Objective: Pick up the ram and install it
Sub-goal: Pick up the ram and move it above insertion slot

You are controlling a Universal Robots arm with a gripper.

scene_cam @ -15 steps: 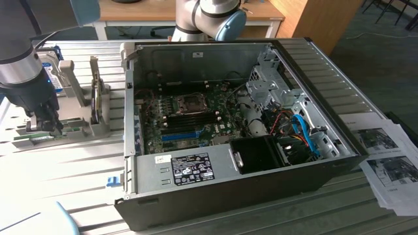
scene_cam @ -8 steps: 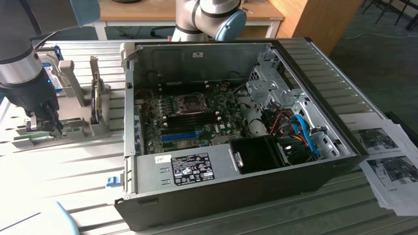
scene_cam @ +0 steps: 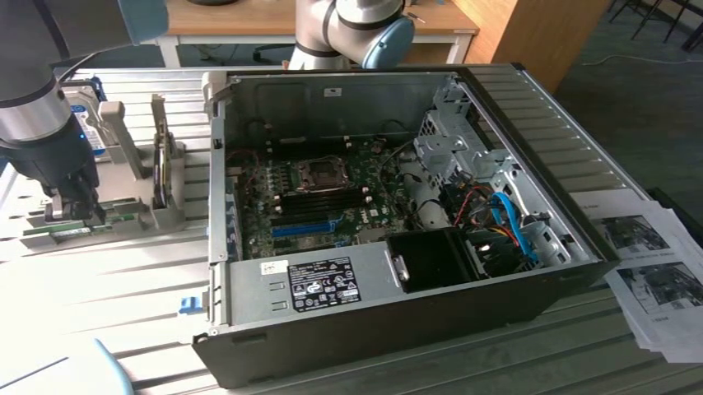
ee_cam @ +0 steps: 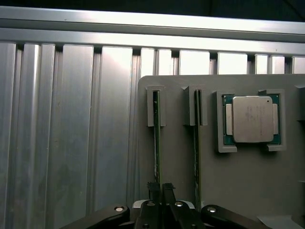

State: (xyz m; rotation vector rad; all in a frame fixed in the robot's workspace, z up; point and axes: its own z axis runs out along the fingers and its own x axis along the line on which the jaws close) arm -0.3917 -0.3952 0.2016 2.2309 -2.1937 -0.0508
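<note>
The slatted metal bench (scene_cam: 132, 271) carries everything. On it stands an open computer case (scene_cam: 384, 329), its side off, so that the motherboard (scene_cam: 318, 197) inside lies in plain sight. Loose printed papers (scene_cam: 654, 271) lie on the bench at the exterior view's right, beside the case.

At the exterior view's left, apart from the case, the robot arm (scene_cam: 44, 123) reaches down over a grey holder (scene_cam: 154, 216). A hard drive (scene_cam: 88, 123) with a blue-white label stands in a rack just behind the arm.

In the wrist view the holder (ee_cam: 248, 181) is a flat grey plate lying on the bench (ee_cam: 57, 133). A square processor (ee_cam: 251, 119) sits in a recess of it. Two thin sticks stand on edge in narrow slots side by side: the ram (ee_cam: 156, 138) and a second stick (ee_cam: 196, 143) between it and the processor.

The end effector (ee_cam: 160, 187) is down at the ram's middle, its two dark fingers drawn close together and pinching the stick, which sits in its slot. In the exterior view the end effector (scene_cam: 75, 216) is low at the holder.
</note>
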